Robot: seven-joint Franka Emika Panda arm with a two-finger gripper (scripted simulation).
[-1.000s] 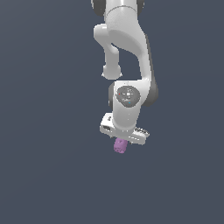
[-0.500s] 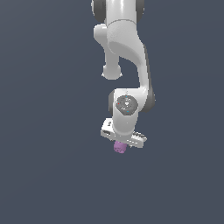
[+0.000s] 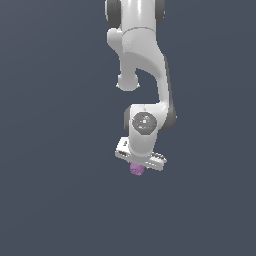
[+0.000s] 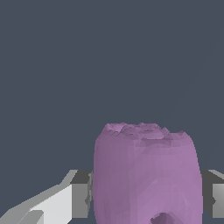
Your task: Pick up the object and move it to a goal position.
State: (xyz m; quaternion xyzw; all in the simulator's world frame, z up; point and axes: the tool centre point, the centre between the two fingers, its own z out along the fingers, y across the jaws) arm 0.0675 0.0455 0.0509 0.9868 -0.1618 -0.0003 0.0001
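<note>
One object [image 4: 146,175] sits between our fingers [image 4: 81,199], and we have the gripper [image 3: 137,169] clamped on it, pads pressing both flanks in the wrist view. In the exterior view it pokes out just beneath the hand, lying under the arm [image 3: 142,75]. We judge the carry is yet to begin, so we should hold the squeeze firm and move smoothly, since its bumpy barrel shape could twist or slip. Around us we see only plain dark ground, no edges or obstacles, so we have open room on every side; no goal marker shows
</note>
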